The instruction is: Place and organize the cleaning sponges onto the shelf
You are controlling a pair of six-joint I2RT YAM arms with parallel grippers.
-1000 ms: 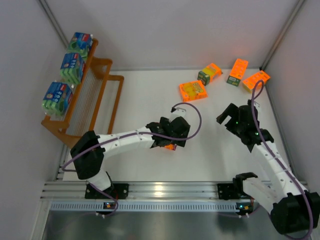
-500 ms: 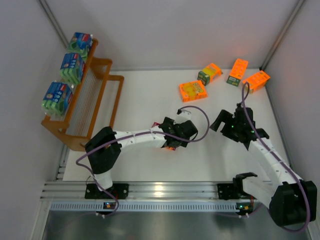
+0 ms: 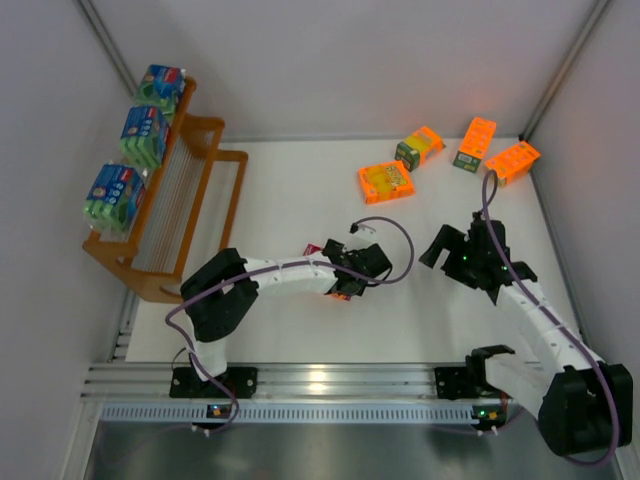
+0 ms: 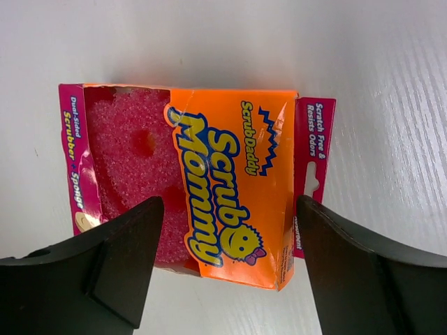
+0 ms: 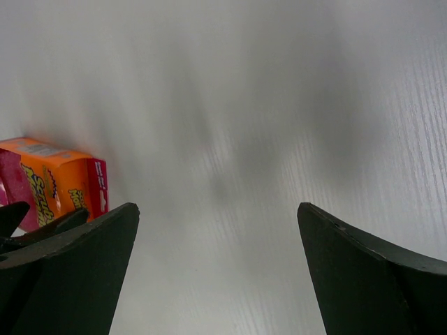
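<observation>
Straddling one orange pack, the left hand is seen with its fingers spread, one on each side of the pack. Nothing is pinched, and contact with the wrap cannot be confirmed. The pack is laid flat on the counter, near mid-counter in the top view. Pink sponge is exposed at one end, with a "Scrub Mommy" sleeve over the rest.

The right hand is held spread over bare counter, with nothing between its fingers. The same pack is caught at the left edge of its wrist view.

Four more orange packs are scattered at the far right of the counter, well apart from both hands. Three blue-green packs are lined up along the top tier of the shelf at far left.
</observation>
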